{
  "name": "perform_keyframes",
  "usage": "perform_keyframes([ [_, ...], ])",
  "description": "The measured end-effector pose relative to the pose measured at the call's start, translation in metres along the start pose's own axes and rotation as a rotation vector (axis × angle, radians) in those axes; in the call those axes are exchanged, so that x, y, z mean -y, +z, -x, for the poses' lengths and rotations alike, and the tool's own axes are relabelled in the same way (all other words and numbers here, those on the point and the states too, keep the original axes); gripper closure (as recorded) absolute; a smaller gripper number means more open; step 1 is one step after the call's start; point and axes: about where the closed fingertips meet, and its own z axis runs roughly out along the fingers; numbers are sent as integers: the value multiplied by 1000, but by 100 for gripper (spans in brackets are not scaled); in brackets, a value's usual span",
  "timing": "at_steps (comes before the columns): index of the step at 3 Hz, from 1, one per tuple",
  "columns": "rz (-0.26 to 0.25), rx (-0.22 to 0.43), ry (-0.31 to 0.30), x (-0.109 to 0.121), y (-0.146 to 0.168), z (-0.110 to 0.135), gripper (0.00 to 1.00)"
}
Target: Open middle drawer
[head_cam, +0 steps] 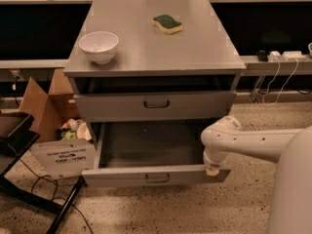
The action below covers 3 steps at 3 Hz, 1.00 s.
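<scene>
Here, your gripper (pixel 212 169) sits at the right end of the pulled-out middle drawer (pixel 117 176), its grip impossible to tell; the drawer is likely stiff, heavy metal, best taken by the centre handle (pixel 157 178).

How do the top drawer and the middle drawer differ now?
The top drawer sits in the cabinet; the middle drawer is pulled out, its tray showing. The top drawer's front is taller; the middle drawer's lower. The gripper is at the middle drawer's right front corner, not the top drawer's. Both are grey with dark loop handles.
</scene>
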Motion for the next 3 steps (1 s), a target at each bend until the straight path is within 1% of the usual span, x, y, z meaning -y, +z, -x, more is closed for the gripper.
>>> perform_keyframes([
  [1, -28, -3, 11, -6, -12, -8, 100],
  [2, -28, -3, 11, -6, -12, -8, 100],
  [3, -20, -15, 39, -20, -15, -16, 100],
])
